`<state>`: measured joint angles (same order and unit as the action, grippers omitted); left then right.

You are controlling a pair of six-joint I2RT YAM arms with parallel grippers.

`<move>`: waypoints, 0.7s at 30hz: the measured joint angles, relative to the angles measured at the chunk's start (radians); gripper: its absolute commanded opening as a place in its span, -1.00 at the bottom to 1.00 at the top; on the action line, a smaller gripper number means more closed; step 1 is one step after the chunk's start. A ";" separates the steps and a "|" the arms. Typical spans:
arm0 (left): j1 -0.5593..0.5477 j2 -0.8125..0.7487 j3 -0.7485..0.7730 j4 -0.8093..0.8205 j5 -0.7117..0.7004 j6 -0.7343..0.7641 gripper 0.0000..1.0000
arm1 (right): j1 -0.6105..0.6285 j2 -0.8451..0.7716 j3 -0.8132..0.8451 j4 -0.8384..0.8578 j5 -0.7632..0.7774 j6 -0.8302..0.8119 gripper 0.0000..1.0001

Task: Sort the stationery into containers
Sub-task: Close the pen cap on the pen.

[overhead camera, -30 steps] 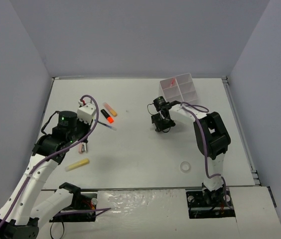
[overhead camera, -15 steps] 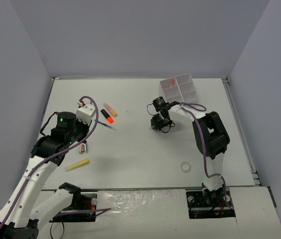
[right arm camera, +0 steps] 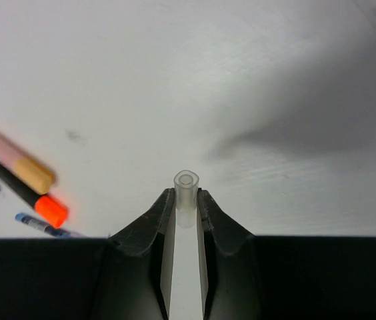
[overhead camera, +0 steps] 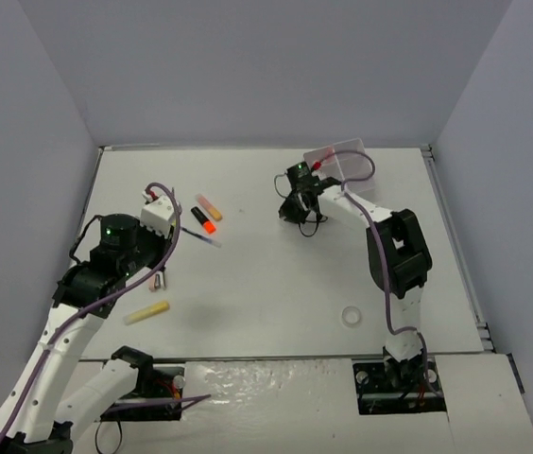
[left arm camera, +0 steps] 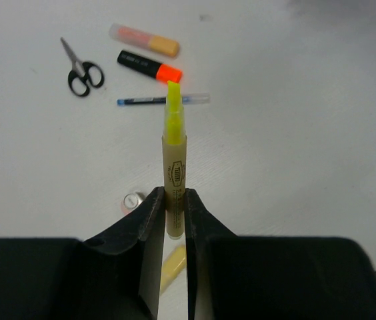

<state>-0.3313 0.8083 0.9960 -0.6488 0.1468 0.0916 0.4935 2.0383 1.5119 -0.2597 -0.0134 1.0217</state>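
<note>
I see open counter (overhead camera: 266,284) across mid-frame; highlighters (overhead camera: 206,221) crowd the upper left, and a tape ring (overhead camera: 350,316) sits lower right.

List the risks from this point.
The left tool pinches the yellow highlighter only near its back end, so it may pivot or slip. Its tip is uncapped and could mark the table. The right tool, shut on a clear tube, hangs close by the organiser box and might knock it.

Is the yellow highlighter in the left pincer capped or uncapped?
Uncapped. The highlighter, held in the left pincer, shows its bare chisel tip.
</note>
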 measured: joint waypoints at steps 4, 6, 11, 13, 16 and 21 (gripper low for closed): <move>0.000 -0.053 -0.029 0.086 0.116 -0.030 -1.00 | 0.018 -0.040 0.121 0.081 0.017 -0.209 -1.00; 0.000 -0.071 -0.053 0.152 0.189 -0.071 -1.00 | 0.026 -0.096 0.130 0.148 0.014 -0.303 -1.00; 0.000 -0.070 -0.146 0.346 0.349 -0.211 -1.00 | 0.044 -0.321 0.034 0.409 -0.076 -0.531 -1.00; 0.000 -0.043 -0.169 0.406 0.386 -0.255 -1.00 | 0.045 -0.393 0.015 0.502 -0.142 -0.594 -1.00; 0.000 0.020 -0.176 0.489 0.420 -0.306 -1.00 | 0.051 -0.464 0.011 0.623 -0.242 -0.657 -1.00; 0.000 0.112 -0.176 0.595 0.460 -0.379 -1.00 | 0.111 -0.493 0.009 0.722 -0.342 -0.727 -1.00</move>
<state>-0.3313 0.9200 0.8204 -0.0540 0.6069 -0.2878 0.6040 1.5448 1.5211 0.4618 -0.3558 0.2949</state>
